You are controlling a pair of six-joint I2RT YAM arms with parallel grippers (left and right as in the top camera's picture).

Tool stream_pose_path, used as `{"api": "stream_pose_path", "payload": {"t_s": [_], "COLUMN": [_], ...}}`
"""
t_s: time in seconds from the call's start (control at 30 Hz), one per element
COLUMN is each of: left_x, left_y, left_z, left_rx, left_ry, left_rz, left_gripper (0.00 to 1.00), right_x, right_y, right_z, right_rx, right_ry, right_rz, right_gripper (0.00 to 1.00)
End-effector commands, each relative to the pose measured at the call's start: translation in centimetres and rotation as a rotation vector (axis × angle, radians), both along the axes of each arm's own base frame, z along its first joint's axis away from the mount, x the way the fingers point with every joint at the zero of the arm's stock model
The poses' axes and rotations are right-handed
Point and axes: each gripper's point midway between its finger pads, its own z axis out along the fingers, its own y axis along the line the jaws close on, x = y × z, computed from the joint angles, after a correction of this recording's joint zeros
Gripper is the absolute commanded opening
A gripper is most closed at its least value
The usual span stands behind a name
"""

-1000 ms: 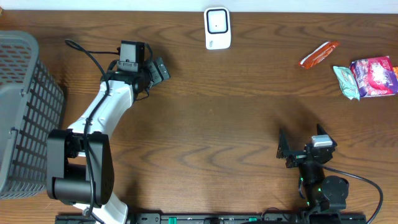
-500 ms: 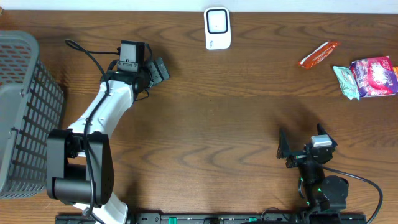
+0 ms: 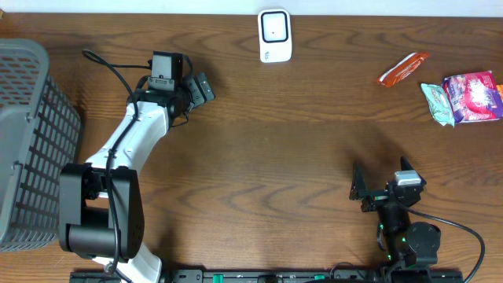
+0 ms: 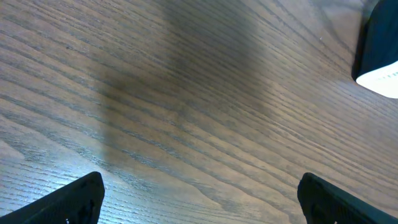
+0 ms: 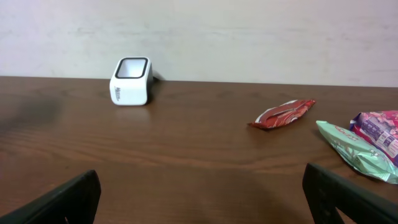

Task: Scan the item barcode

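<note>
At the far left of the overhead frame I see a grey mesh basket on the wooden table. Right of it, in the upper left, my left gripper hangs over bare wood, jaws spread wide with nothing between them. At top centre stands the scanner, a small white box with a dark-framed window. In the lower right my right gripper is also wide open and holds nothing.

The items lie in the upper right, well apart from both grippers:
- a red-orange packet, long and slim, lying at a slant, nearest the scanner
- a green packet, pale and crinkled, just right of it
- a pink packet with purple print, at the frame's right edge, touching the green one

In the right wrist view all three sit right of the scanner, ahead of the open fingers.
</note>
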Motion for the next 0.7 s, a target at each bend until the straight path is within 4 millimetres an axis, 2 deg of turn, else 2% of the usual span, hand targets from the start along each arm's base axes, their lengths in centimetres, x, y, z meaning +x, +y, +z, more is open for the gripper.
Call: {"api": "stream_pose_path", "payload": {"t_s": [0.0,0.67], "left_x": [-0.14,-0.13], "left_y": [0.51,0.66], "left_z": [-0.37,-0.38], "left_rx": [0.019,0.026], "left_ry": [0.008,0.008], "left_rz": [0.008,0.013], "left_gripper": [0.99,0.99], "right_x": [-0.01,-0.01], "right_y": [-0.32,-0.32], "right_z": [-0.03,-0.02], "right_rx": [0.013,0.013], "right_ry": [0.001,0.0], "right_rz": [-0.017,-0.017], "right_gripper": [0.99,0.99]}}
